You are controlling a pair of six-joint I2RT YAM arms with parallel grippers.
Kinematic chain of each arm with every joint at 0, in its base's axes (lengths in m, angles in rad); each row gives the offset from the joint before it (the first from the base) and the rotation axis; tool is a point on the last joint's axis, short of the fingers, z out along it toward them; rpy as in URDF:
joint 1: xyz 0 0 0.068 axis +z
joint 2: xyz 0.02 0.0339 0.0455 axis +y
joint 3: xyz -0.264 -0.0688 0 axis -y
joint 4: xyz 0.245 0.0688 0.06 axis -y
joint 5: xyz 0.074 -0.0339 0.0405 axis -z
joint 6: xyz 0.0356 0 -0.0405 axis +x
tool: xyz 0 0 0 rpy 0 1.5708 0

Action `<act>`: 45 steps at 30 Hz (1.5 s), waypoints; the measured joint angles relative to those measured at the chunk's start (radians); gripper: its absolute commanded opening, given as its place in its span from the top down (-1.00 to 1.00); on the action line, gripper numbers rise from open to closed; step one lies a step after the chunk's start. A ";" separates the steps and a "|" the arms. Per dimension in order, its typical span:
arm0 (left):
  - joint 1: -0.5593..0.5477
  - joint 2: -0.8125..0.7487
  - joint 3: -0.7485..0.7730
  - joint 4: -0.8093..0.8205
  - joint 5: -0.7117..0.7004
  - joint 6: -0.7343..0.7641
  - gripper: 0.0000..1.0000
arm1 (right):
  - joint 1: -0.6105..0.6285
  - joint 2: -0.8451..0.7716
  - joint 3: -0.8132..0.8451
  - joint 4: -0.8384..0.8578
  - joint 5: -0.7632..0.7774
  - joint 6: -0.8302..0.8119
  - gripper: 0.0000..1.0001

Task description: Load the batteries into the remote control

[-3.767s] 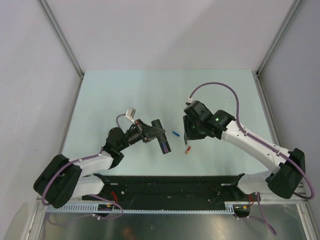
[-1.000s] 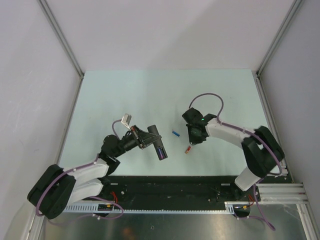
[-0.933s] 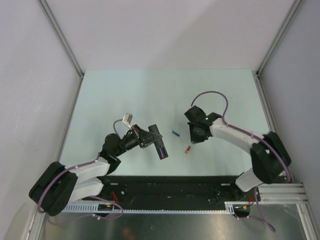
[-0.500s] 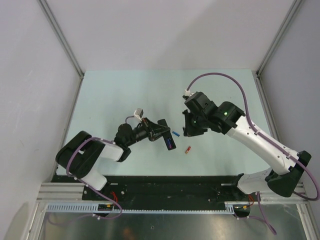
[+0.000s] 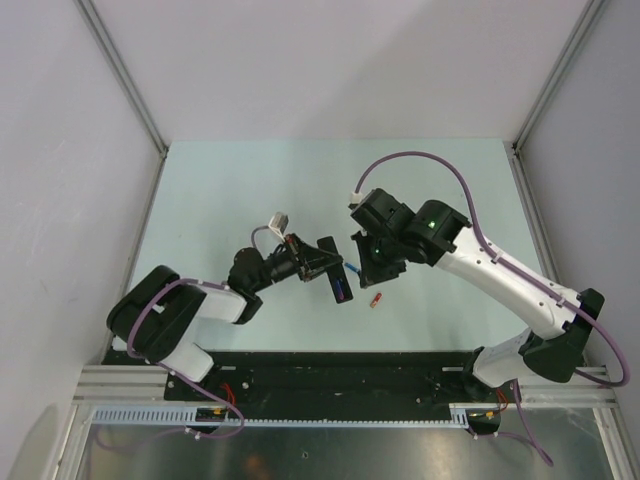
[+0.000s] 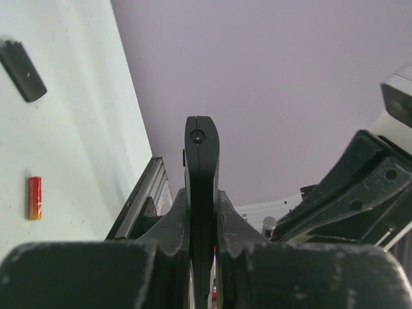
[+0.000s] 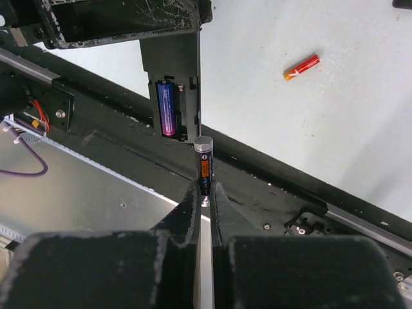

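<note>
Above the pale green table, the outstretched left gripper clamps the remote control. The right gripper, its arm bent inward, pinches a battery upright just below the remote's open compartment. A red-orange battery lies on the table, well apart.

R end effector shifted left toward remote.

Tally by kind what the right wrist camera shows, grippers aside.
remote control: 1
batteries: 3 (purple battery in the remote control, dark battery in the right gripper, red-orange battery on the table)
dark piece cut off at the top-right edge: 1
Total: 5
</note>
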 measured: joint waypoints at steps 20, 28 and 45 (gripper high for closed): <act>-0.014 -0.048 0.027 -0.020 -0.005 0.064 1.00 | 0.012 0.103 -0.001 0.009 -0.103 -0.003 1.00; -0.018 -0.044 0.027 -0.034 -0.005 0.055 1.00 | 0.000 0.120 -0.011 0.011 -0.116 -0.008 1.00; -0.026 -0.044 0.027 -0.060 -0.021 0.047 1.00 | -0.020 0.142 -0.040 0.044 -0.142 -0.008 1.00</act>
